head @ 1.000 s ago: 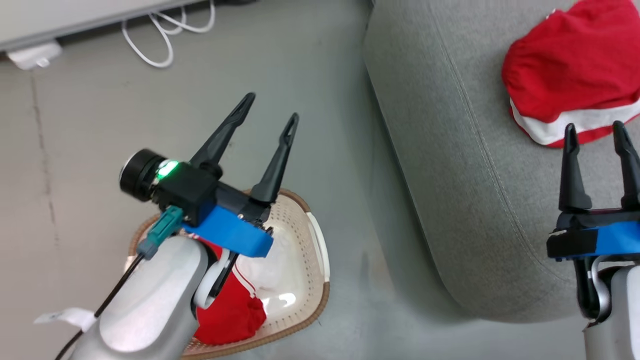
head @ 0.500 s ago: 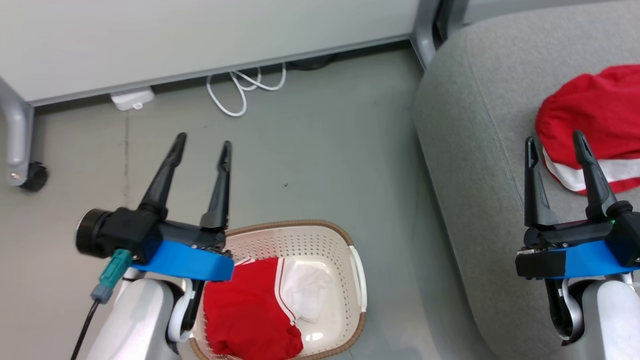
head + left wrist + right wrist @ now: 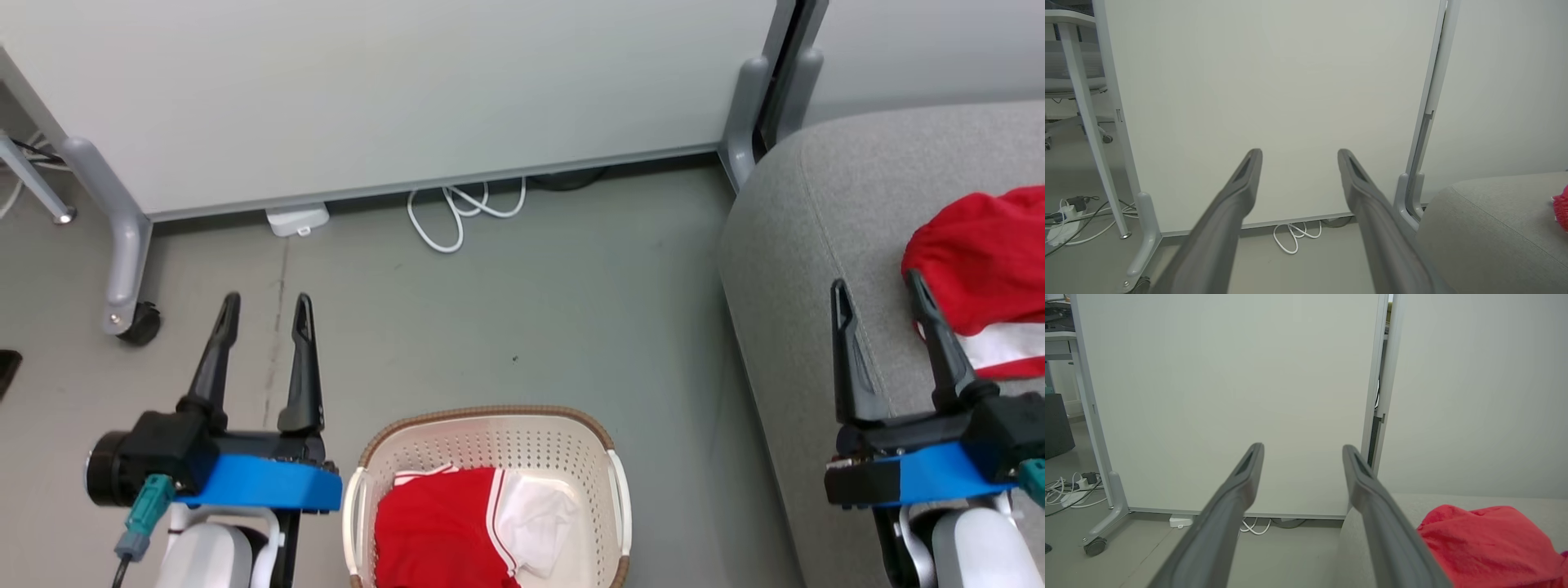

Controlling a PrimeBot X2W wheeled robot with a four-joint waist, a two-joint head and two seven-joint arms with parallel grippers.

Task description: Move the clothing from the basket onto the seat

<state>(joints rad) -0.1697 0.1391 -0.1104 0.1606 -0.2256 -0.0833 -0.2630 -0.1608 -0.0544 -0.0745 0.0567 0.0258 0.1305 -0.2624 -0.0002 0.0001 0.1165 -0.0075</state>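
My left gripper [image 3: 267,304] pulled off the basket [image 3: 490,411], bottom middle; it and my right gripper [image 3: 875,282] are open, empty. Clothing [image 3: 433,531] still inside.

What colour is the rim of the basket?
The rim of the basket is brown; the head view shows it best.

clothing [image 3: 441,535] in basket [image 3: 490,441] | seat [image 3: 816,245] right of basket | garment [image 3: 980,261] on seat

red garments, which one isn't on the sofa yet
The red garment lying inside the basket, low in the head view. The other red garment already lies on the grey sofa, by the right gripper.
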